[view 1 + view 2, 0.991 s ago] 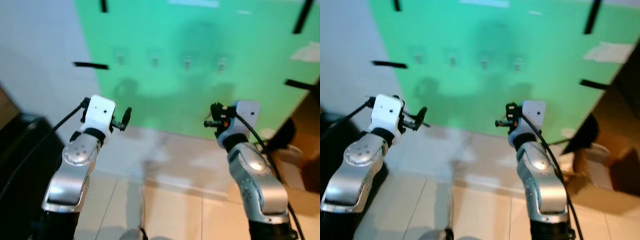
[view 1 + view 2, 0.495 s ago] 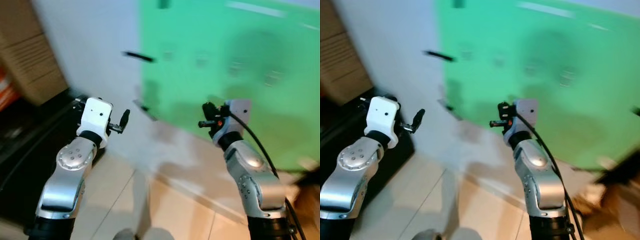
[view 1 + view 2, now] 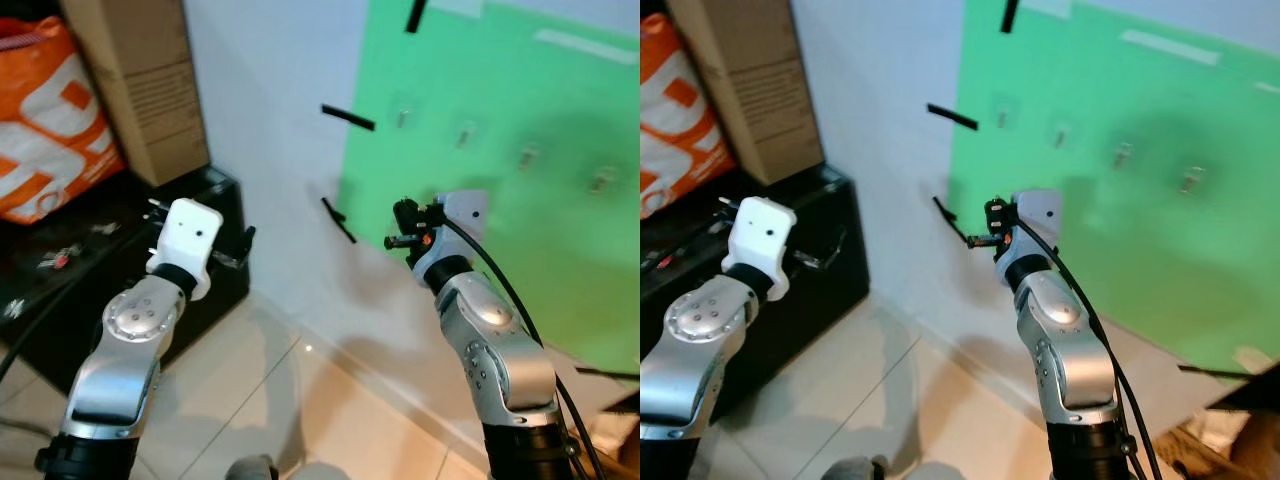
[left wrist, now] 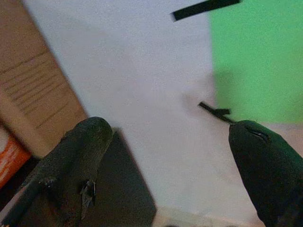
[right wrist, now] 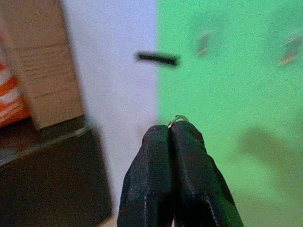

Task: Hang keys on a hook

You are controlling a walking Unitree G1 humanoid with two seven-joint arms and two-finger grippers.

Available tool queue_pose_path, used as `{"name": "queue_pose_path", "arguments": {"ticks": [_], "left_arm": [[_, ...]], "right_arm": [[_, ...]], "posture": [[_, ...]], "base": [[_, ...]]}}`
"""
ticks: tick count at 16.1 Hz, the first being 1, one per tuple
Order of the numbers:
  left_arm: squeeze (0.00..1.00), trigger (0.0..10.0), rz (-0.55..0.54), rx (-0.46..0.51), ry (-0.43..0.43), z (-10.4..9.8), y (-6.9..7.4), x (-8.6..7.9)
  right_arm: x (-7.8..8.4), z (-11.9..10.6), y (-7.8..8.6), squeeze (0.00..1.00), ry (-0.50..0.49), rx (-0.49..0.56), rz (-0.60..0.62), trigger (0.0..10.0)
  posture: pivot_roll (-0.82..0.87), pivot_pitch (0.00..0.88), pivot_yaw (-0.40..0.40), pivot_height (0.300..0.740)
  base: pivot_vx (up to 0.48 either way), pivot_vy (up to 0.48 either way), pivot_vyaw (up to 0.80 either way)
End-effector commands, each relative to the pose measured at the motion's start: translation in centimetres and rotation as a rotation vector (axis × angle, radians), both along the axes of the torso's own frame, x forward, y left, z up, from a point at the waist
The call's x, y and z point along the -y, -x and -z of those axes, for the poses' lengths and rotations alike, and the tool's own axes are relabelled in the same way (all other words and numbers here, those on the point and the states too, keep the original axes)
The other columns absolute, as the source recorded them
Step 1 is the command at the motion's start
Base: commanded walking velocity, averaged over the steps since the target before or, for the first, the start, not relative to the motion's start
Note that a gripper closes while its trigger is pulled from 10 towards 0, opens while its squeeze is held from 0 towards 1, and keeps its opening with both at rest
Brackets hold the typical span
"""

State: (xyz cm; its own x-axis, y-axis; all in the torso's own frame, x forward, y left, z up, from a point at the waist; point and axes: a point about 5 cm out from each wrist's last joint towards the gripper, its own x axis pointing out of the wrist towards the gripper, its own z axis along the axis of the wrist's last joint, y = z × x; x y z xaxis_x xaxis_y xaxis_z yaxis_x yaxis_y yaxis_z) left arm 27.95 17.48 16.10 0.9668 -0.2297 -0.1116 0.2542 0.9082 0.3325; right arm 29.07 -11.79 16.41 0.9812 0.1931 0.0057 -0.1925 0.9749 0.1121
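Observation:
A green sheet covers the wall at the right, with a row of small clear hooks stuck on it. My right gripper is raised at chest height just inside the sheet's left edge, well below the hooks. It is shut, and a thin metal key ring peeks out between its fingertips; the keys themselves are hidden. My left gripper is held up over a low black cabinet, open with nothing between its fingers.
A tall cardboard box and an orange bag stand on the black cabinet at the left. Black tape strips mark the white wall. Beige floor tiles lie below, with a skirting along the wall.
The whole view has swung to the left: the green sheet now sits at the right, and the box, bag and cabinet have come into view. Both arms keep their pose.

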Motion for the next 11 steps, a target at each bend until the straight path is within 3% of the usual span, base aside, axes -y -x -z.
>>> {"name": "queue_pose_path", "arguments": {"ticks": [1,3,4,7,11], "left_arm": [[0.10,10.0,0.035,0.010,0.002,-0.26,-0.34,0.62],[0.10,10.0,0.041,0.009,0.001,-0.28,-0.49,0.73],[0.10,10.0,0.049,0.007,0.001,-0.24,-0.62,0.90],[0.10,10.0,0.051,0.004,0.002,-0.15,-0.70,0.96],[0.10,10.0,0.043,0.005,-0.006,-0.14,-0.82,0.62]], "right_arm": [[0.88,-1.01,0.01,0.00,-0.009,0.072,0.048,10.0],[1.12,-0.93,0.13,0.00,-0.037,0.053,0.055,10.0],[1.08,-0.98,0.31,0.00,-0.096,0.040,0.022,10.0],[1.26,-0.60,0.17,0.00,-0.053,0.028,0.064,10.0],[0.78,-0.24,0.29,0.00,-0.078,0.011,-0.006,10.0]], "posture": [[0.03,0.000,-0.023,0.740],[0.02,0.000,-0.017,0.740],[0.02,0.000,-0.013,0.740],[0.02,0.000,-0.018,0.740],[0.03,0.000,-0.025,0.740]], "base": [[0.311,0.000,0.00],[0.319,0.000,0.00],[0.322,0.000,0.00],[0.326,0.000,0.00],[0.331,0.000,0.00]]}}
